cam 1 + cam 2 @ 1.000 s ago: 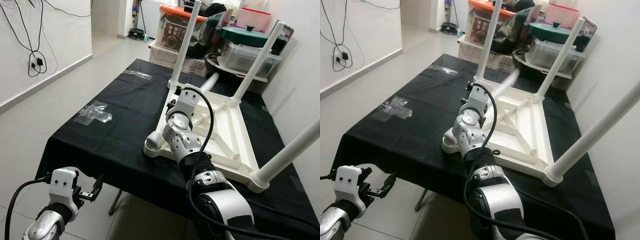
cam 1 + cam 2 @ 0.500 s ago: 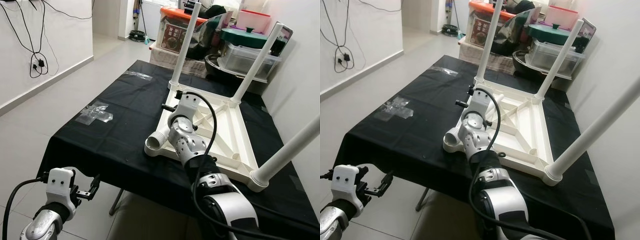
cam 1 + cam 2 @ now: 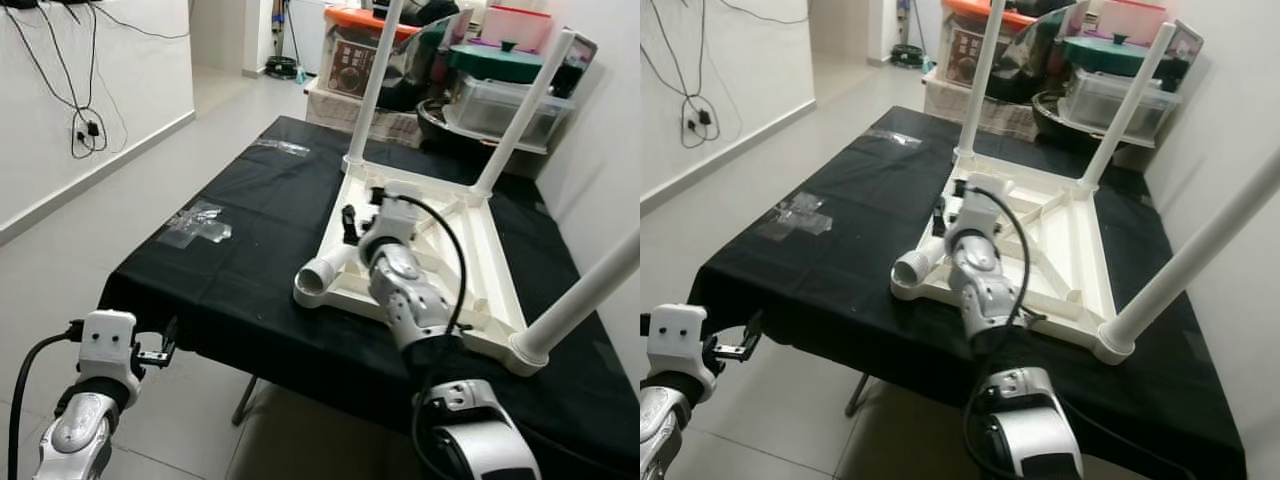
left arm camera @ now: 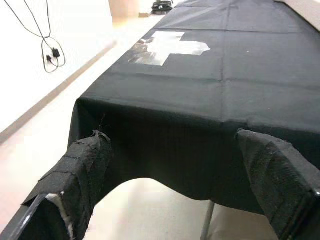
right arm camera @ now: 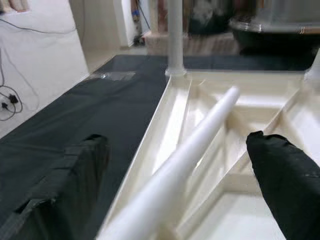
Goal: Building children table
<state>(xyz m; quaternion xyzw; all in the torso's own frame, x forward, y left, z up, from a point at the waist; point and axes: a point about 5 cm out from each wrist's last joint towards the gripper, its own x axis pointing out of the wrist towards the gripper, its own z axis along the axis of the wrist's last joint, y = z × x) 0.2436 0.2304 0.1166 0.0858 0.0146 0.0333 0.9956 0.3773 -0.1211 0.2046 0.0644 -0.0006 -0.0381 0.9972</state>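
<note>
White plastic children's table (image 3: pixel 450 250), upturned on black-clothed table (image 3: pixel 240 250), centre frame; three legs upright. Loose white tubular leg (image 5: pixel 185 155) lying between right gripper (image 3: pixel 362 222) fingers, spread wide. Left gripper (image 3: pixel 165 345), lower left, open, empty.

Glossy plastic table (image 3: pixel 470 262), matt cloth (image 3: pixel 250 215)
</note>
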